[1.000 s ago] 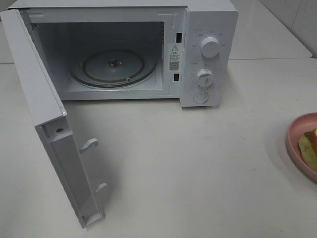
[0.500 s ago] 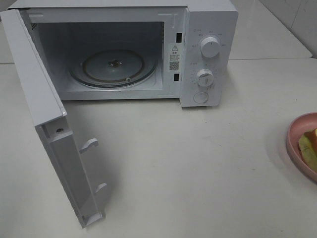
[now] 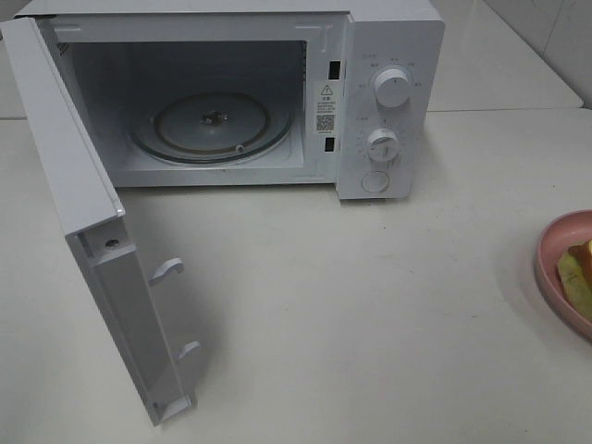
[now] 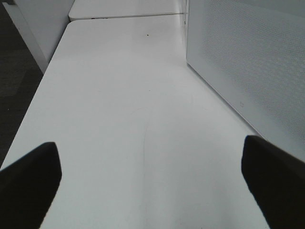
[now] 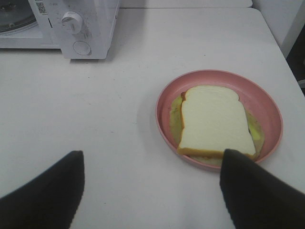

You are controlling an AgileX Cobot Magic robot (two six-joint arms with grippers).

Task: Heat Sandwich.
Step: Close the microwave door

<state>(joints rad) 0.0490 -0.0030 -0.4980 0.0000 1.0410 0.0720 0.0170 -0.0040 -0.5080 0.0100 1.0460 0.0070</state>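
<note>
Right claw [image 5: 151, 191]: spread wide, holding nothing; two dark fingers [image 5: 43, 195] hang above the bare counter [image 5: 105, 119], one fingertip overlapping the near rim of the plate in the wrist view. Not visible from the high camera.

Left claw [image 4: 151, 183]: spread wide, empty; dark fingers [image 4: 28, 183] over bare counter, beside the perforated outer face of the open microwave door [image 4: 248, 71].

Sandwich [image 5: 214, 121]: pale white bread with orange-brown crust, yellow-green filling showing at the edges. Lies flat on the plate, just beyond the right claw. In the high view only a sliver shows at the frame edge, at about 4 o'clock from the microwave, well apart from it.

Plate [image 5: 164, 100]: round, pink, on the counter, carrying the sandwich; cut off by the right edge of the high view.

Microwave [image 3: 388, 55]: white, at 12 o'clock on the counter. Door swung fully open toward 7 o'clock, two latch hooks [image 3: 166, 268] on its inner edge. Round glass turntable [image 3: 213, 125] inside, with nothing on it. Control panel on the right side: two knobs [image 3: 392, 88] one above the other, a round button [image 3: 376, 181] below them.

Counter: white, with a seam to a second white surface behind.
</note>
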